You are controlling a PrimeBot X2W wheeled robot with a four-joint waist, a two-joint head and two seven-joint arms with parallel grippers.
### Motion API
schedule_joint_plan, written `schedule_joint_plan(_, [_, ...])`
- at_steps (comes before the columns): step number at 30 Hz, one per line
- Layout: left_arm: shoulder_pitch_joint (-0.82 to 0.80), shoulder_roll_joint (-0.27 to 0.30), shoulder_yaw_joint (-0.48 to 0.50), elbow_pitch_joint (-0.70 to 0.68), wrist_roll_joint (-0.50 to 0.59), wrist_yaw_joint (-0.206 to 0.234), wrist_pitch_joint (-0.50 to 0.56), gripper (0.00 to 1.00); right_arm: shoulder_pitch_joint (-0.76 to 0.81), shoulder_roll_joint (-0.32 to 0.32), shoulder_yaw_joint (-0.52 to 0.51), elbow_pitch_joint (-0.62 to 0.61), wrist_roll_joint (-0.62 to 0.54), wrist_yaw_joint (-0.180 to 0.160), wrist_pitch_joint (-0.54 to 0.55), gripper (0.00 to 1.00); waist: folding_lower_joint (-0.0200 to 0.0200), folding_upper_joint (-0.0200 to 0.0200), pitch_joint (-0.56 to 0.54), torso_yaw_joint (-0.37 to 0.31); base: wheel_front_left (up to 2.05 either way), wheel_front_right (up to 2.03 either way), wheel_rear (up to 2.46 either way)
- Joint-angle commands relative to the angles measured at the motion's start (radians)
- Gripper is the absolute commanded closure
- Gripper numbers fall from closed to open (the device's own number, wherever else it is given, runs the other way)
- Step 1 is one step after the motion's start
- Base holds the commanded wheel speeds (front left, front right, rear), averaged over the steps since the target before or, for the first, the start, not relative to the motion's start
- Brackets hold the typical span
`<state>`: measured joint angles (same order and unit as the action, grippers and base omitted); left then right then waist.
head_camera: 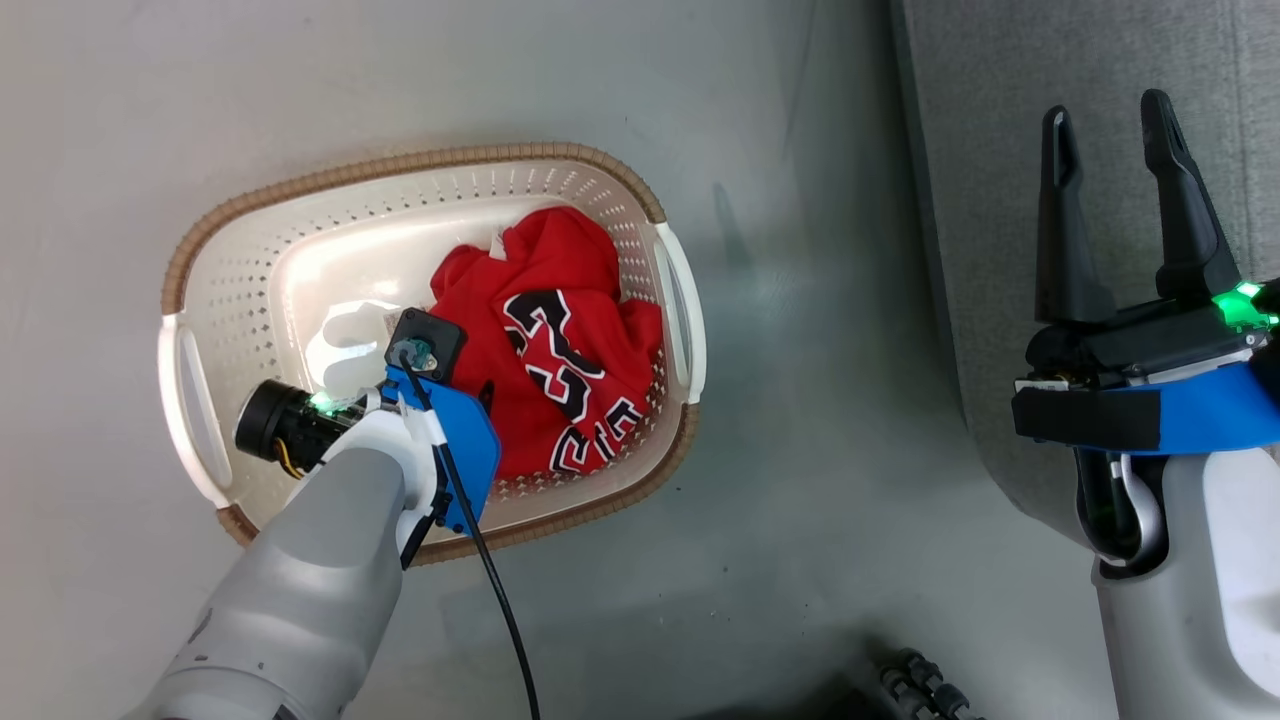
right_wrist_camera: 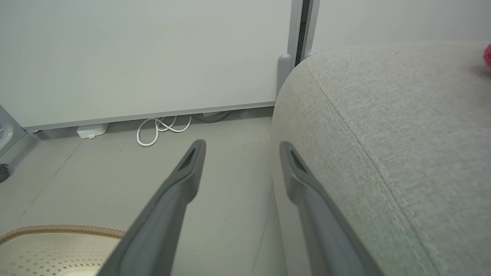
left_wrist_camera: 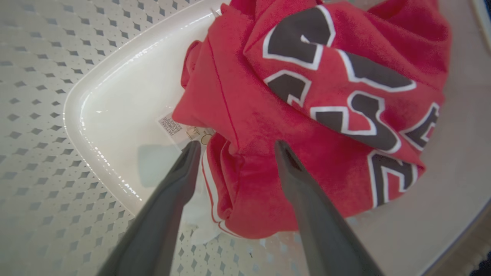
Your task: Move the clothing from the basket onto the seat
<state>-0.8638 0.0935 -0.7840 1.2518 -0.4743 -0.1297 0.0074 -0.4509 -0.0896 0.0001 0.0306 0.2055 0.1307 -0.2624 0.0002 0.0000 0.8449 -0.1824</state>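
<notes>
The clothing lies in the right half of the basket, a crumpled red heap with black-and-white numerals on top. The left gripper is down inside the basket with its fingers spread wide and holding nothing. The tips stand on either side of a thick fold at the edge of the heap, but I cannot tell if they already touch the fabric.

I think the good way is to go a little lower, so the fold sits deep between the fingers, and then close on several layers and not on a thin edge. The soft cloth will hang down, so the lift should be straight up and high enough to pass the brown rim before going right. A paper label on the basket floor is just beside one finger — better not to pinch it too.

To the right, the right gripper hovers over the near edge of the seat, also spread and empty. It may stand in the way of the left arm when the load comes across. On the far right of the seat a small red-pink patch shows; what it is I cannot tell. Far off, a white cable lies by the wall, well away from the work
</notes>
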Motion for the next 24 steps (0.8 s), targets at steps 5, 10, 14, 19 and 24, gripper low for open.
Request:
schedule_joint_plan(5, [-0.039, 0.017, -0.027, -0.005, -0.028, -0.001, 0.016, 0.0, -0.029, -0.007, 0.005, -0.013, 0.007, 0.0, -0.004, 0.0, -0.0002, 0.0, 0.056, -0.004, 0.0, 0.0, 0.0])
schedule_joint_plan(10, [-0.066, 0.017, -0.045, -0.011, -0.062, -0.001, 0.01, 0.0, -0.04, -0.008, 0.004, -0.021, 0.009, 0.0, -0.004, 0.0, -0.0002, 0.0, 0.099, -0.007, 0.0, 0.0, 0.0])
schedule_joint_plan(14, [-0.091, 0.016, -0.065, -0.016, -0.081, -0.001, 0.007, 0.0, -0.046, -0.006, 0.005, -0.027, 0.01, 0.0, -0.004, 0.0, -0.0002, 0.0, 0.127, -0.008, 0.0, 0.0, 0.0])
schedule_joint_plan(19, [-0.122, 0.012, -0.084, -0.025, -0.115, -0.001, -0.003, 0.0, -0.052, -0.003, 0.007, -0.029, 0.012, 0.0, -0.004, 0.0, -0.0002, 0.0, 0.157, -0.01, 0.0, 0.0, 0.0])
schedule_joint_plan(24, [-0.139, 0.009, -0.106, -0.031, -0.149, -0.001, -0.011, 0.0, -0.054, 0.0, 0.007, -0.025, 0.017, 0.0, -0.003, 0.0, -0.0002, 0.0, 0.172, -0.016, 0.0, 0.0, 0.0])
